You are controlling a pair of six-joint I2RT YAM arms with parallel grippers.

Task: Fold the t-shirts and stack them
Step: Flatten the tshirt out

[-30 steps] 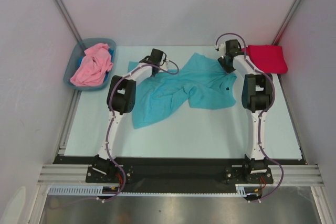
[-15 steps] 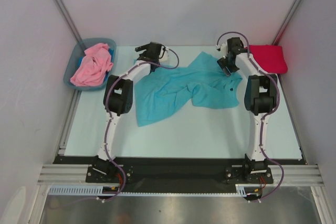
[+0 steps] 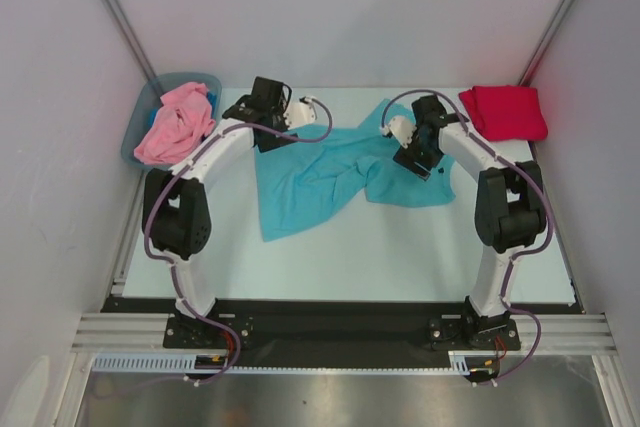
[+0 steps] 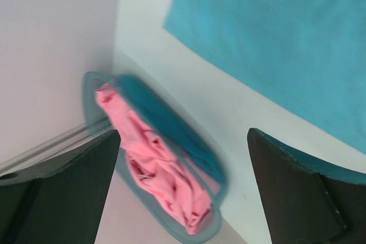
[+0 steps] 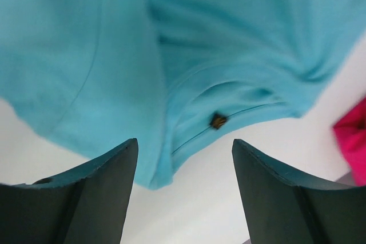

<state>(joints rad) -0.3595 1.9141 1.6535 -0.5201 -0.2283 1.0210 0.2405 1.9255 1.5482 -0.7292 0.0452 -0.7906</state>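
The far-left bin (image 3: 186,77) holds a crumpled pink shirt (image 3: 175,127), maybe over blue cloth (image 3: 206,144); left gripper (image 4: 180,138) and right gripper (image 5: 186,144) gape wide, empty.

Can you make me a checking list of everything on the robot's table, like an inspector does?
Surface: pale table, flat, no spills seen.
Job's things: teal t-shirt lies rumpled and unfolded mid-table; red t-shirt lies folded at the far right corner; pink t-shirt is crumpled in the bin.
Clutter: grey-blue bin at the far left corner; nothing else seen.
Grippers: left gripper open and empty, aimed toward the bin; right gripper open and empty over the teal t-shirt.
Cables: purple cables loop along both arms, clear of the cloth.
Surroundings: plain walls on three sides.
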